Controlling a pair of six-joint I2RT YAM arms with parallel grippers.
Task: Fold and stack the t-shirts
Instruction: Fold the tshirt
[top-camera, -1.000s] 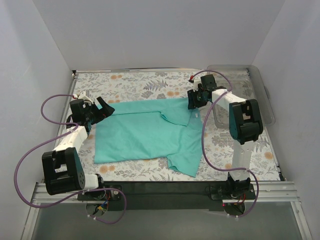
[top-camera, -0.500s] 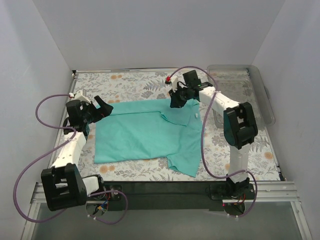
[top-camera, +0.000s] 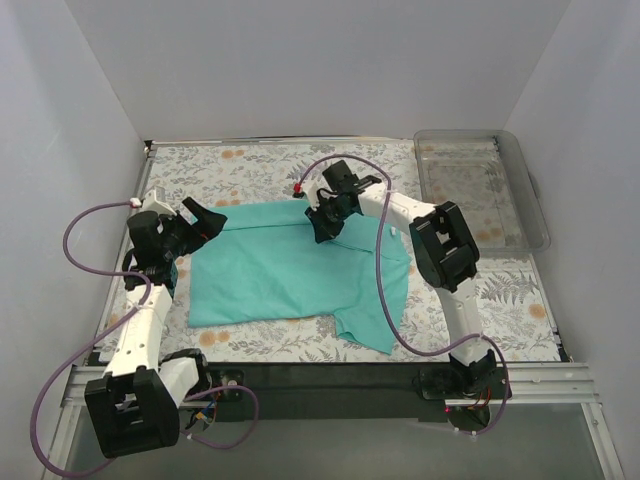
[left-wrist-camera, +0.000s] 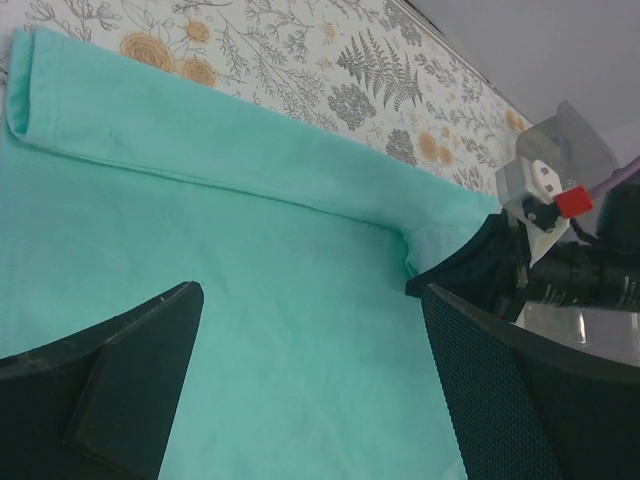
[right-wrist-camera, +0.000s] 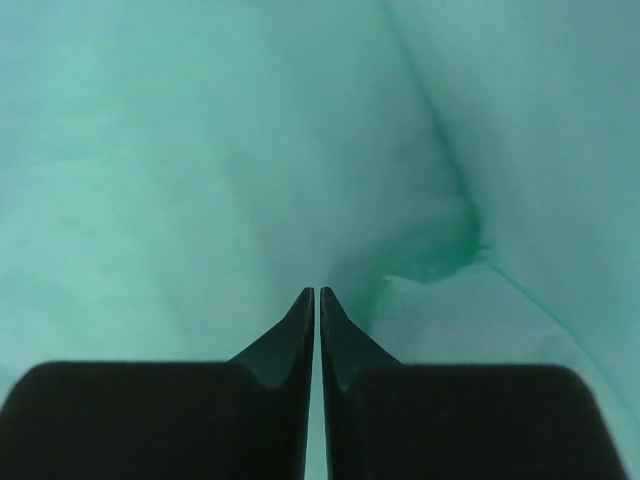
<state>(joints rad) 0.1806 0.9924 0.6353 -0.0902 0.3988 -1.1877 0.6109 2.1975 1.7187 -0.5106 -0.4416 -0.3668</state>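
Note:
The teal-green t-shirt (top-camera: 280, 270) lies flat on the flowered table, with one sleeve trailing toward the near right. My right gripper (top-camera: 322, 228) sits low over the shirt's upper middle. In the right wrist view its jaws (right-wrist-camera: 317, 292) are shut on nothing, just above the t-shirt (right-wrist-camera: 200, 150). My left gripper (top-camera: 205, 222) hovers at the shirt's upper left edge. It stands wide open (left-wrist-camera: 310, 295) over the t-shirt (left-wrist-camera: 200, 200), holding nothing. The right gripper (left-wrist-camera: 500, 270) shows at the right of that view.
A clear plastic bin (top-camera: 480, 185) stands at the back right of the table. The flowered tablecloth (top-camera: 260, 170) runs along the back behind the shirt. White walls close in both sides, and purple cables loop beside each arm.
My right gripper has swung left from the shirt's right shoulder to its upper middle, and its jaws have closed. The left arm drew back slightly, still open.

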